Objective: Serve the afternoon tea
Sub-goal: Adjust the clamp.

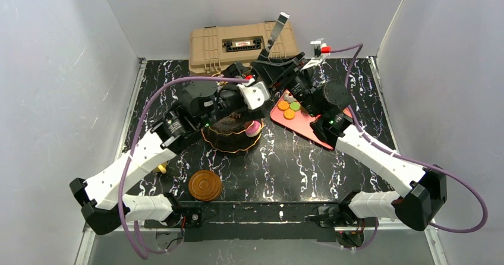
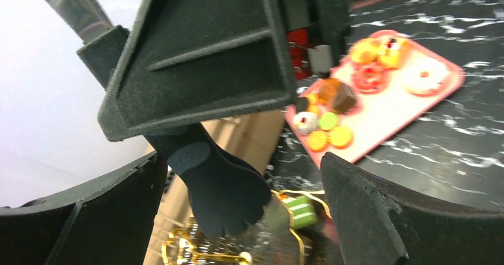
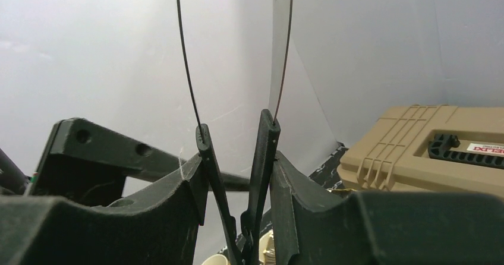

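Steel tongs (image 3: 261, 158) clamped in R gripper (image 3: 238, 188), tips up, likely for lifting pastries (image 1: 289, 107) w/o crushing. L gripper (image 2: 238, 208) wide open, empty, over stand (image 1: 217, 144); pink tray (image 1: 306, 127) at stand's 3 o'clock.

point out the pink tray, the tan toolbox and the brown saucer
pink tray (image 1: 299, 126), top view, bare middle
tan toolbox (image 1: 208, 46), top view, left of lid
brown saucer (image 1: 205, 185), top view, its centre

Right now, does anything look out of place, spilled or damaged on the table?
Nothing spilled or broken. The pink tray lies skewed to the table edges, and a small yellow item sits half hidden under the left arm; I cannot tell whether it is upright.
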Available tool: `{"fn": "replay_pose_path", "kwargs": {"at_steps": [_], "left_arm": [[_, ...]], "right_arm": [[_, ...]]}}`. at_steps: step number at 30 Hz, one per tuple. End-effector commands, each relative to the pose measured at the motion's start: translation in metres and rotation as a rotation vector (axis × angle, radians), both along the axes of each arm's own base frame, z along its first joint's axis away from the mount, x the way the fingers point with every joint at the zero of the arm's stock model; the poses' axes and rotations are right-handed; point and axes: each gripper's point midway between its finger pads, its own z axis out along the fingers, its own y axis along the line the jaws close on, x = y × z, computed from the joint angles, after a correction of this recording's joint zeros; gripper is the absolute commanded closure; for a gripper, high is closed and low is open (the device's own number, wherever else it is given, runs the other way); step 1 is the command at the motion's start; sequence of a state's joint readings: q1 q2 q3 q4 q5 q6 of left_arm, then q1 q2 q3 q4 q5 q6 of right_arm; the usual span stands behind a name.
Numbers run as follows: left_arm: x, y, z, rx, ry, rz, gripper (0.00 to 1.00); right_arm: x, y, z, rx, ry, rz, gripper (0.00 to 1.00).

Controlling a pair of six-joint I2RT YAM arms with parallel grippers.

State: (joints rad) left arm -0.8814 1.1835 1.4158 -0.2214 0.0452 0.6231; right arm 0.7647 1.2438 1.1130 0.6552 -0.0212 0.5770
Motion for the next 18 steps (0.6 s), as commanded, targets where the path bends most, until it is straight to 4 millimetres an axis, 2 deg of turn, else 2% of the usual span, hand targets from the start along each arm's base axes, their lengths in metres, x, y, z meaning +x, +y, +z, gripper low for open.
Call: {"fn": "replay_pose_path", "kwargs": {"at_steps": [1,4,8,15,18], "left_arm": [[0.024,0.022,0.068,-0.138,-0.255,0.196,0.01],[0.027,0.020,0.065,-0.132,-0.252,0.201,0.02],[0.032,0.020,0.071,-0.131,-0.267,0.220,0.25],[0.028,0.025,0.061,-0.085,-0.271,0.216,0.76],[0.024,0.031,0.064,-0.095,-0.270,0.219,0.85]], "right_arm": [[-0.019,-0.020,0.054,0.169,-0.092,-0.033,0.78],[-0.024,-0.017,0.052,0.189,-0.082,-0.025,0.78],[-0.027,-0.013,0.047,0.175,-0.061,-0.018,0.76],[-0.025,-0.012,0.042,0.128,0.010,-0.022,0.67],[-0.024,-0.010,0.038,0.086,0.076,-0.019,0.58]]}}
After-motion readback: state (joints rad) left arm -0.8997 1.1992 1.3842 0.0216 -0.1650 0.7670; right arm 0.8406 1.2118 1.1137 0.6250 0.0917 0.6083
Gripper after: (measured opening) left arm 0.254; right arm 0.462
